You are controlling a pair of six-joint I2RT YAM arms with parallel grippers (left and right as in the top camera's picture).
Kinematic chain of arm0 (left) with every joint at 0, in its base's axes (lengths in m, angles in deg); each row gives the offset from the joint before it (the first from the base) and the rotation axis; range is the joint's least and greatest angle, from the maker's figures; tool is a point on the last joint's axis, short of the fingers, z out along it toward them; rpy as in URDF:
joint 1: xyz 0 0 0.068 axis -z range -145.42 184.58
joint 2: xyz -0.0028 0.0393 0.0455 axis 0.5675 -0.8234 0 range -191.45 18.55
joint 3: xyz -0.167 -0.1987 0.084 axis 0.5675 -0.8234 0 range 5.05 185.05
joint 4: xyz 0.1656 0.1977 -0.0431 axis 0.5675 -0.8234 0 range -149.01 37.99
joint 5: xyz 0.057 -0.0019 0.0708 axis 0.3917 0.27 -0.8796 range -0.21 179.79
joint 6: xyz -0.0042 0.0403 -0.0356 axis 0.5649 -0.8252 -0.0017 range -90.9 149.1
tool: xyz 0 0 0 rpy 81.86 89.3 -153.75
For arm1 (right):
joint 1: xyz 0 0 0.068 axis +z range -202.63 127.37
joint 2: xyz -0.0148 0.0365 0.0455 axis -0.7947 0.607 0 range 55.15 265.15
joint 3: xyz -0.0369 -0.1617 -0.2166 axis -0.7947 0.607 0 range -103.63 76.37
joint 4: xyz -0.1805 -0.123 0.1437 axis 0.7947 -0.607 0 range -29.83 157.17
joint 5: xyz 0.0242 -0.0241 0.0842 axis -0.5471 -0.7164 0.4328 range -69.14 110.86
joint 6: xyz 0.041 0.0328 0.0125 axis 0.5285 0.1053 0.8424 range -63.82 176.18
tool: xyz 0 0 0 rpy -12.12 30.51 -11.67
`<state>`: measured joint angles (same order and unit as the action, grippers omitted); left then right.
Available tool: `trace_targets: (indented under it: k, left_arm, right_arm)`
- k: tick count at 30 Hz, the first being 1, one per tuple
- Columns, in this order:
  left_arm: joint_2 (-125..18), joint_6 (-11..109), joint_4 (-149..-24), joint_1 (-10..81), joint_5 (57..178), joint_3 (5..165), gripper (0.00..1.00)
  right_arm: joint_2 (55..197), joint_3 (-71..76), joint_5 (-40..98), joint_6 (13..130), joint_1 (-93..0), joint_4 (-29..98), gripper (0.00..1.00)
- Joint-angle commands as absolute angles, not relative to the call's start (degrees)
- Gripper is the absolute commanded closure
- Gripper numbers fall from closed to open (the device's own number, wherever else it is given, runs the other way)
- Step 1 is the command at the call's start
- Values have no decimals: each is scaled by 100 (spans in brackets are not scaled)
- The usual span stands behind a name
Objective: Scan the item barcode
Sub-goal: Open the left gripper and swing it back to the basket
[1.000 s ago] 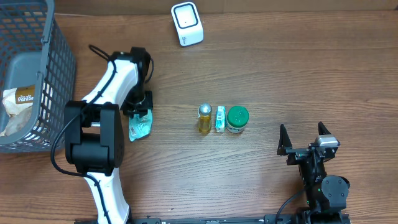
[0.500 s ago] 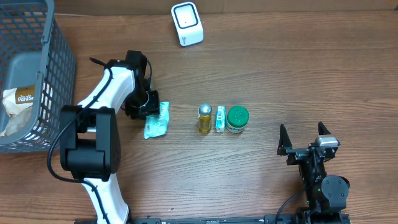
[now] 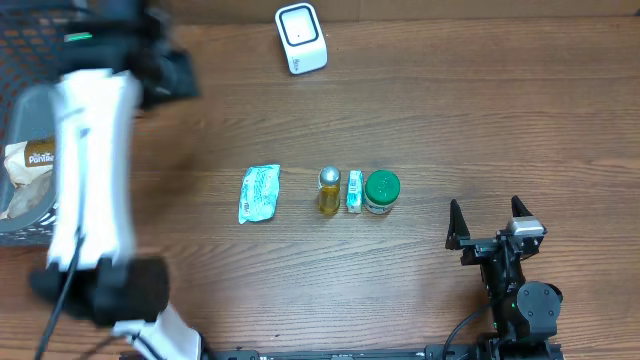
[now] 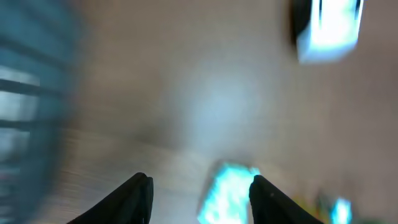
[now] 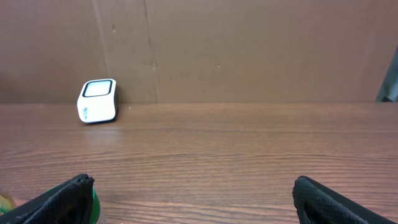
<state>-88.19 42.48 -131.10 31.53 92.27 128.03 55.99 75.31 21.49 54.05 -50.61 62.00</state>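
Scanning, as far as I can judge, is not under way right now: nothing is held up to the scanner [image 3: 301, 38], which sits alone near the far edge of the table [image 3: 450, 110]. I can't tell whether any item has had its barcode read. What looks left is to pick one up and turn its code toward the scanner window.

All four candidates lie in a row at the middle of the table. The sachet [image 3: 259, 193] is at the left end, flat and apart from the rest. The bottle [image 3: 328, 190], carton [image 3: 354, 190] and jar [image 3: 381, 192] sit close side by side.

My left gripper [image 4: 200, 186] is smeared with motion blur up by the far-left corner, next to the basket [image 3: 20, 232]. Its fingers are parted with nothing between them. The right gripper [image 3: 487, 210] sits near the near edge, jaws spread wide and empty.

The sachet is a thin, crinkly teal-and-white film pouch. The bottle is small and clear, with yellow liquid and a silvery cap. The carton is a slim teal-and-white box, and the jar shows a round green lid. The scanner is a rounded white plastic block with a dark-framed window. The basket is grey plastic lattice and holds a pale pack [image 3: 28, 160]. The table has a brown wood-grain top.
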Motion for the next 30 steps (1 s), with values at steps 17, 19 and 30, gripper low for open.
trace_targets:
  k: [17, 19, 30]
  left_arm:
    - [-8504, 3733, -12532, -130, 7048, 12112, 0]
    - [-8681, 3409, -12419, -312, 7544, 11841, 0]
    - [-9734, 3046, -12436, -790, 8344, 11117, 0]
  right_arm:
    - [5533, 7592, 2157, 5422, -5028, 6235, 0]
    - [5533, 7592, 2157, 5422, -5028, 6237, 0]
    - [5533, 7592, 2157, 5422, -5028, 6235, 0]
